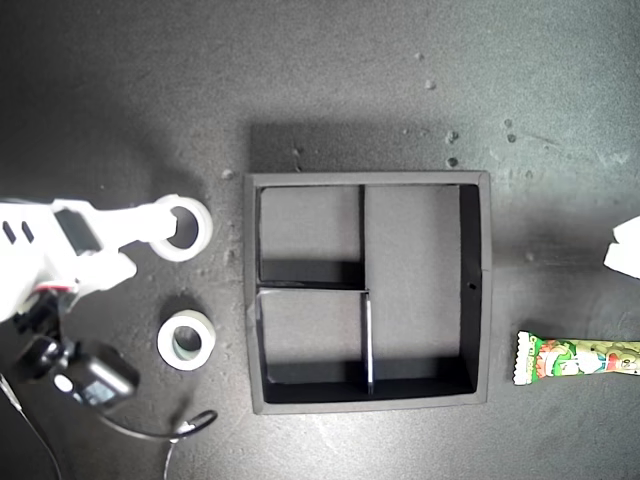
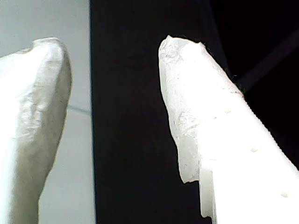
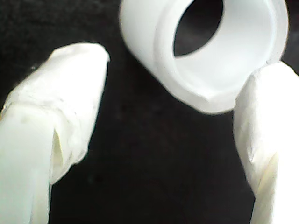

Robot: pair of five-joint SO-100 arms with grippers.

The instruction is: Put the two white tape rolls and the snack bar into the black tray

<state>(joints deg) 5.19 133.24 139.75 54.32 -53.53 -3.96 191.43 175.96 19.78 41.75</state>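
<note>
The black tray (image 1: 487, 300) sits mid-table, its two small compartments toward the exterior view's left and the long one to their right. The wider white tape roll (image 1: 182, 228) lies left of the tray. My second gripper (image 1: 165, 226) is open at it, and one fingertip (image 3: 268, 88) touches the roll's rim (image 3: 205, 88). The smaller tape roll (image 1: 187, 340), with a greyish core, lies just below. The snack bar (image 1: 578, 358) lies at the exterior view's right edge, partly cut off. My first gripper (image 2: 114, 44) is open with nothing between its fingers.
A black camera module (image 1: 95, 378) and its looping cable (image 1: 190, 425) hang from the arm at the exterior view's lower left. A white arm part (image 1: 628, 248) pokes in at that view's right edge above the snack bar. Small specks dot the dark mat.
</note>
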